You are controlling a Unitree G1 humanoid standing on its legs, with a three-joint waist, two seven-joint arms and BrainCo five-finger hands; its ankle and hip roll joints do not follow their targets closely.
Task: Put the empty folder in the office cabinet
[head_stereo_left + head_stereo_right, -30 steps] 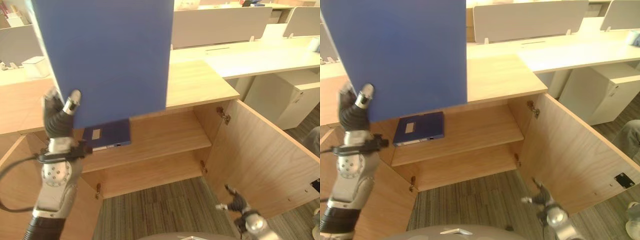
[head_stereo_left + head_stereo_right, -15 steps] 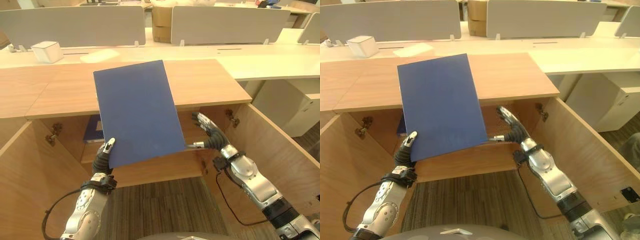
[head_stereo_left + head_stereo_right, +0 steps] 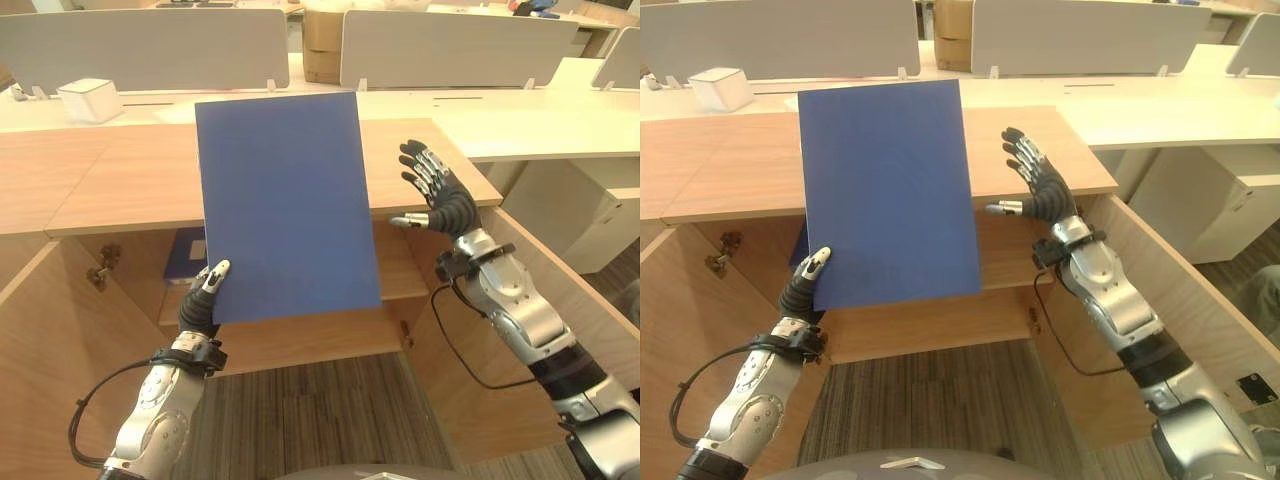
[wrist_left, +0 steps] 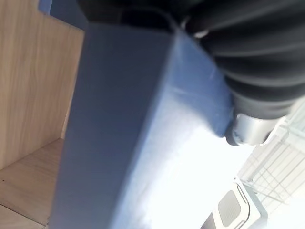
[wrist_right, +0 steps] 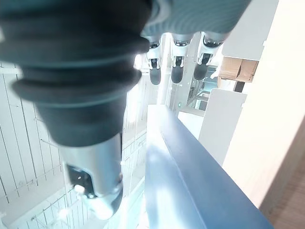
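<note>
A plain blue folder stands upright in the air in front of the open wooden cabinet. My left hand grips its lower left corner, thumb on the front face and the fingers hidden behind; the left wrist view has the folder right against the hand. My right hand is open with spread fingers, level with the cabinet top, to the right of the folder and apart from it. The right wrist view looks along the folder's edge. A second blue folder lies flat on the upper shelf, mostly hidden.
Both cabinet doors swing outward, the left door and the right door. A white box sits on the desk behind, along with grey dividers. A white drawer unit stands at the right. Striped carpet lies below.
The folder has come down from close to the camera and now stands more upright. My right hand has risen from near the floor to the cabinet top's height, fingers spread.
</note>
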